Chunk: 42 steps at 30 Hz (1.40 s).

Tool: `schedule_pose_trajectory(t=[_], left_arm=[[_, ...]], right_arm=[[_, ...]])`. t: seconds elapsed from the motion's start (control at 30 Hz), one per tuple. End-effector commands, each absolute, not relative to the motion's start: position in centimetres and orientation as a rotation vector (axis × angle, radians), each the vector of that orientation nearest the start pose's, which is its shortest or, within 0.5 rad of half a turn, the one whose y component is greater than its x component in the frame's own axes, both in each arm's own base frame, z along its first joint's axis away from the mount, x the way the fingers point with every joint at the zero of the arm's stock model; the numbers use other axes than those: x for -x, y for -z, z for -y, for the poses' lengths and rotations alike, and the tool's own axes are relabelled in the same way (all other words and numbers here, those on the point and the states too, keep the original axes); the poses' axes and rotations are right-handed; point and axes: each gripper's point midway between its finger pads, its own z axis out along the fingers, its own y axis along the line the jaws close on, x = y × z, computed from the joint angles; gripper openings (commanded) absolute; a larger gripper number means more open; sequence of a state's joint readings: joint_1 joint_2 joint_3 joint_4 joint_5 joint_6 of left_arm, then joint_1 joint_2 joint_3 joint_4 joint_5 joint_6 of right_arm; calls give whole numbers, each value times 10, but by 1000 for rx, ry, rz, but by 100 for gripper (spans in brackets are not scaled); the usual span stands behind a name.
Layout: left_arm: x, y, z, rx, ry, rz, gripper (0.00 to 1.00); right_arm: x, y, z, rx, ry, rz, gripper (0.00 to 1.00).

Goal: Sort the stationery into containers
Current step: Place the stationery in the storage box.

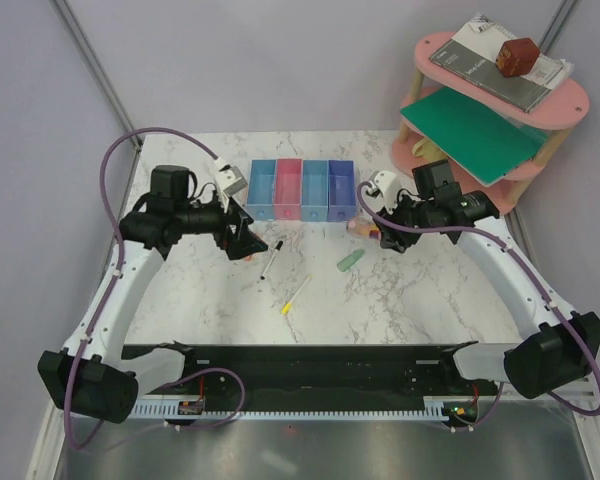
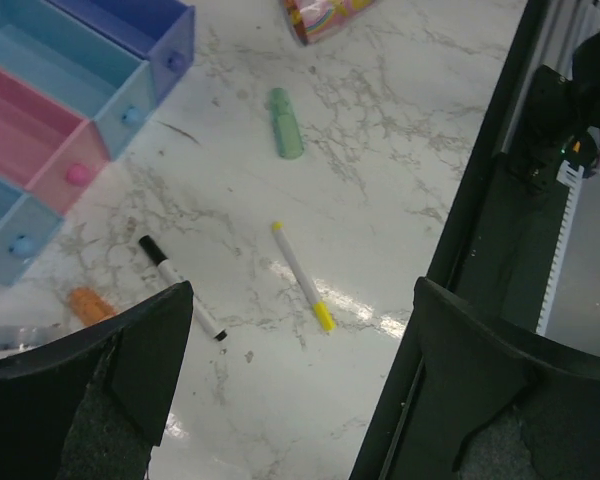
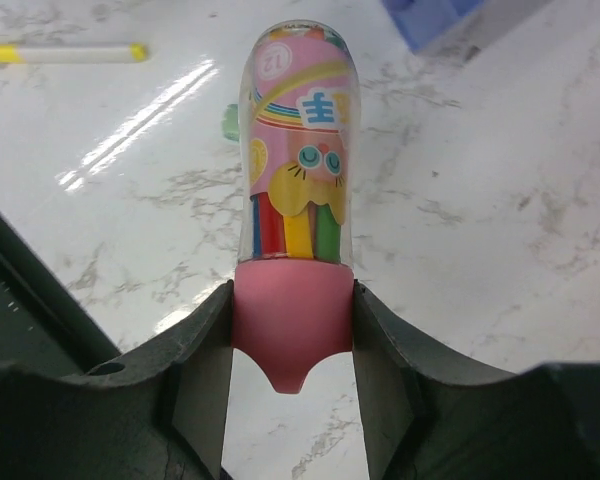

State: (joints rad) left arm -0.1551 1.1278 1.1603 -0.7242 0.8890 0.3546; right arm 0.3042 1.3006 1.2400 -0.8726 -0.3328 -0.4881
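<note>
Low centre of the top view: yellow pencil point(image 1: 295, 296) lies flat on the marble worktop point(image 1: 410, 300), slanted and touching nothing. Just above it is the black-white pen point(image 1: 271, 258), also slanted, black cap at its upper end. Right of centre, the green eraser point(image 1: 350, 261) lies alone, apart from both.

Left gripper point(image 1: 242, 240): left of centre, over the worktop beside the pen's upper end. In the left wrist view its fingers point(image 2: 130, 370) are spread wide with nothing held. Pen and pencil show on the worktop in the gap beyond them. The orange eraser point(image 2: 90, 303) sits at lower left of that view, just beside the left-hand finger; contact cannot be told.

Right gripper point(image 1: 375, 228): right of centre, just below the right end of the bins. The right wrist view shows it pinching the pink cap of the pink-capped capsule point(image 3: 298, 200). The capsule has a clear body with a cartoon print and coloured sticks inside, and points away from the camera. It is lifted off the worktop. The green eraser peeks out behind it.

Bins point(image 1: 302, 190): upper centre, a joined row of four with open tops, in order light blue, pink, light blue, periwinkle.

Upper right corner: pink shelf point(image 1: 578, 100), with books and a red-brown block on the top tier.
</note>
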Motion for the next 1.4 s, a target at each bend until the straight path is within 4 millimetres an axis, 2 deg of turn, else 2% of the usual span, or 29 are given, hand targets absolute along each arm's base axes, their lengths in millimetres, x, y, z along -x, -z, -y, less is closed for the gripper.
schedule_pose_trajectory(t=[0.0, 0.13, 0.23, 0.27, 0.33, 0.37, 0.5, 0.53, 0.7, 0.9, 1.0, 1.1, 1.13, 1.37], left_arm=[[-247, -282, 197, -1042, 946, -1785, 97], [-265, -282, 200, -1009, 900, -1788, 94], [-269, -275, 209, -1059, 858, -1793, 94], [-262, -272, 218, -1111, 862, -1780, 94], [-254, -263, 229, -1203, 827, -1769, 94], [-250, -256, 230, -1235, 813, -1773, 95], [-246, -244, 231, -1358, 663, -1711, 96], [-245, -247, 233, -1393, 635, -1671, 97], [-248, -253, 234, -1428, 597, -1591, 94], [-237, -248, 243, -1500, 600, -1504, 91], [-237, -248, 249, -1537, 579, -1454, 91], [-240, -255, 255, -1522, 585, -1394, 90], [-242, -262, 259, -1503, 584, -1355, 89], [-238, -280, 273, -1450, 618, -1253, 84]], right_arm=[[-264, -230, -165, 1219, -514, -2065, 19], [-252, -241, -186, 1261, -641, -2011, 19], [-249, -250, -200, 1304, -697, -1991, 19], [-252, -257, -205, 1321, -702, -1975, 19], [-249, -256, -211, 1381, -712, -1973, 19], [-250, -262, -213, 1400, -693, -1953, 19], [-243, -257, -217, 1534, -668, -1968, 19], [-245, -253, -218, 1556, -670, -1979, 18], [-241, -262, -225, 1604, -713, -1920, 17], [-230, -275, -238, 1637, -767, -1856, 17], [-228, -289, -244, 1623, -805, -1812, 17], [-222, -301, -249, 1611, -857, -1769, 17], [-221, -302, -251, 1610, -872, -1765, 17], [-212, -305, -259, 1604, -969, -1729, 17]])
